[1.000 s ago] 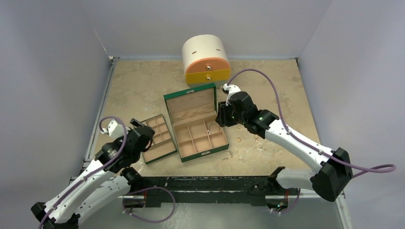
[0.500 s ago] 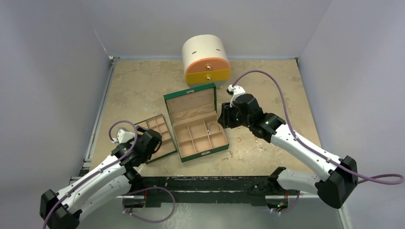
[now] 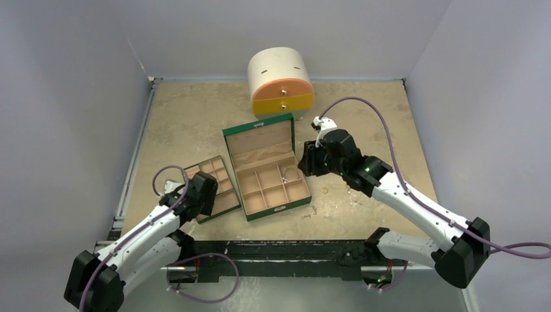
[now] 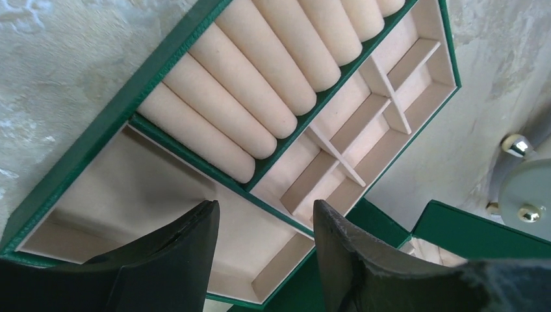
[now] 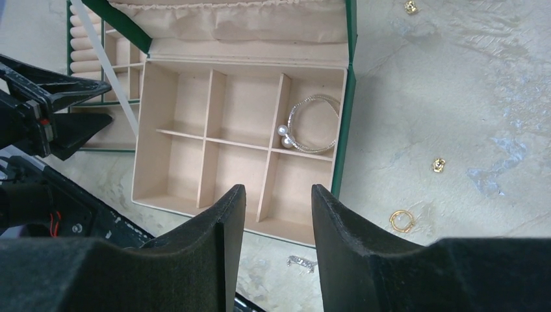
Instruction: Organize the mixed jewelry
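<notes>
Left gripper (image 4: 265,218) hovering with jaws apart over the large bare compartment (image 4: 149,188) of the green tray (image 4: 162,68), cream ring rolls (image 4: 260,71) lying alongside, small divided cells (image 4: 364,123) sitting beyond

The left fingers (image 4: 188,240) have swung in over the ring tray (image 4: 260,84), its large end compartment now beneath them, and drawn closer together. The right arm (image 3: 390,188) edged rightward.
</notes>
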